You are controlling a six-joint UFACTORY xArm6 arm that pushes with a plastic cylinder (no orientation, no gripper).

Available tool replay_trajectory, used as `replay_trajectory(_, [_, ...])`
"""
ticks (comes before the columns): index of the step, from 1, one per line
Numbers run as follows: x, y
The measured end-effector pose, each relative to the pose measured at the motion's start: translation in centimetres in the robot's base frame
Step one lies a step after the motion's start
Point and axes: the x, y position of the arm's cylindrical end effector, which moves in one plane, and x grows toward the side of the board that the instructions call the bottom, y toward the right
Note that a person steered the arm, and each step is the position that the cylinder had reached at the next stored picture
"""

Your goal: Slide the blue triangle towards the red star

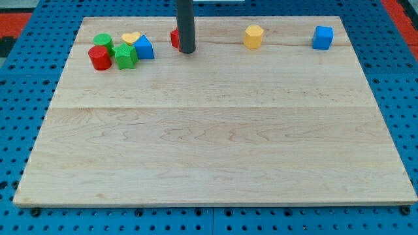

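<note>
The nearer part of the wooden desk (pixel 215 150), toward the view's bottom, shows only pale grain, with a blue pegboard surface (pixel 19 130) framing it on all sides. All 8 blocks sit along the far edge, near the view's top. At the view's left is a tight cluster of 5: a red cylinder (pixel 99 58) nearest the view's bottom-left, a green star-like block (pixel 125 56) touching it on its right, a green cylinder (pixel 102 42) just behind the red one, a yellow heart (pixel 131 38) at the back, and the blue triangle (pixel 144 47) on the cluster's right side, touching the green star-like block and the heart. Just to the view's right of that, apart from the blue triangle, a red block (pixel 174 38) peeks out from behind the dark rod; most of it is hidden, so its shape cannot be made out. My tip (pixel 187 51) rests on the desk directly in front of and against that red block, to the view's right of the blue triangle and not touching it. Farther right sit a yellow hexagon (pixel 253 36) and, well apart again, a blue cube (pixel 322 38). There is no pincer on this arm, only the rod.
</note>
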Motion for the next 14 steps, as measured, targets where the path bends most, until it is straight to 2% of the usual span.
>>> replay_trajectory(1, [-0.1, -5.7])
replay_trajectory(2, [-3.8, -6.3])
replay_trajectory(3, [-5.5, -6.1])
replay_trajectory(4, [-5.1, -1.9])
replay_trajectory(5, [-3.7, -2.5])
replay_trajectory(6, [-0.1, -3.8])
replay_trajectory(8, [0.7, -5.6])
replay_trajectory(9, [2.9, -5.3])
replay_trajectory(10, [4.8, -9.9])
replay_trajectory(11, [3.5, -13.7])
replay_trajectory(12, [-0.3, -13.6])
replay_trajectory(14, [-2.0, -11.5])
